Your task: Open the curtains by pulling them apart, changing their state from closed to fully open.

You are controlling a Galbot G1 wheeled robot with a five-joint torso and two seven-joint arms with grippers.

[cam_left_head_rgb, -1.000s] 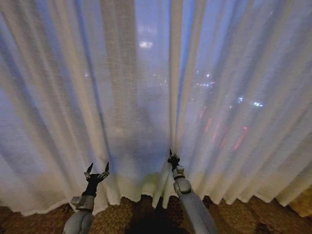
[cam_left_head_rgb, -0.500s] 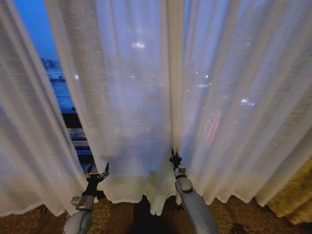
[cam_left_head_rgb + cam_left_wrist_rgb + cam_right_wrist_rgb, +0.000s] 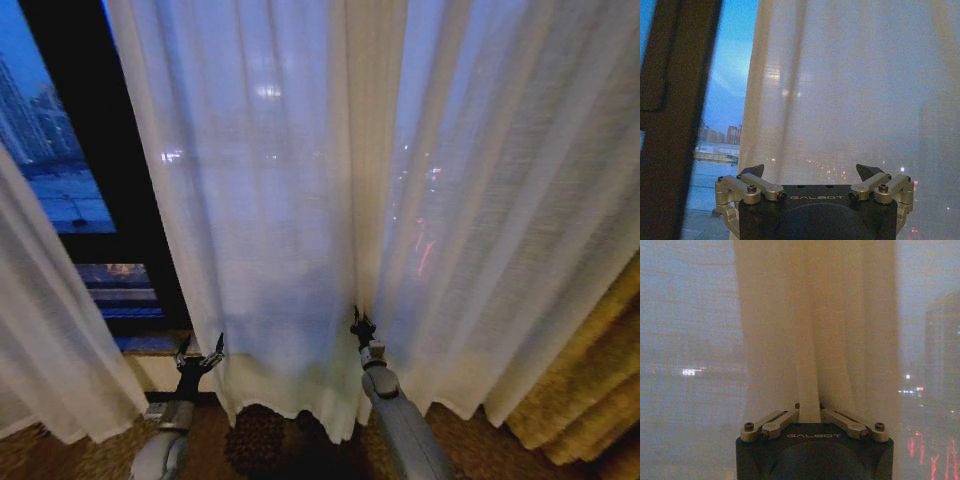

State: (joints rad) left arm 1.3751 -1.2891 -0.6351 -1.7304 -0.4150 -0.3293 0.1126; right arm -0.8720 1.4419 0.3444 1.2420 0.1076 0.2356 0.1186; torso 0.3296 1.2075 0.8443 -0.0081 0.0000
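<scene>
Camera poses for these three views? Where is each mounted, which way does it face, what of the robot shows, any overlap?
Head: on the head, looking forward and down at the curtains; left gripper and right gripper show, with both forearms.
Left wrist: faces the curtain edge and window frame; own fingers spread.
Right wrist: faces a gathered fold, own fingers closed on it.
Shared: all three see the sheer curtains.

The one word I can read is "GALBOT", in pale capitals on the dark housing of my left pincer [image 3: 811, 172], just below the spread fingers. The same "GALBOT" stands on the housing of my right pincer [image 3: 810, 407].
</scene>
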